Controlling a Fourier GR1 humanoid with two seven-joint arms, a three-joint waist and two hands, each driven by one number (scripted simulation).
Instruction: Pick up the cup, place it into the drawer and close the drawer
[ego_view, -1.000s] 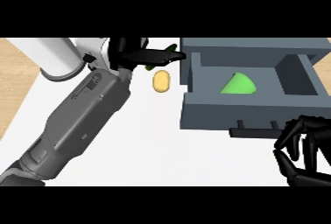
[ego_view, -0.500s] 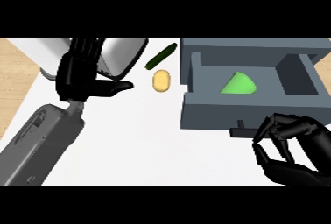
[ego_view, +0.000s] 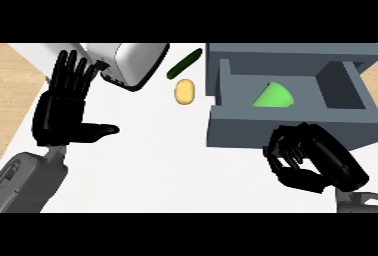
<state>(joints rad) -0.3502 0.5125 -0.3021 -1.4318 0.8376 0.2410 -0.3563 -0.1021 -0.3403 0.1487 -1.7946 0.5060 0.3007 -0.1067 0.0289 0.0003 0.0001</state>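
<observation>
A green cup lies inside the open grey drawer at the upper right. My right hand is just in front of the drawer's front panel, its fingers curled and holding nothing. At the left my left hand is held up flat and open, fingers straight and thumb out to the right, away from the drawer.
A white toaster-like appliance sits at the back, left of the drawer. A dark green cucumber and a yellow oval item lie between it and the drawer. Wooden counter edge shows at far left.
My left arm has pulled back from the cucumber toward the left and lower edge, its hand opening flat. My right hand has risen to the drawer's front panel.
</observation>
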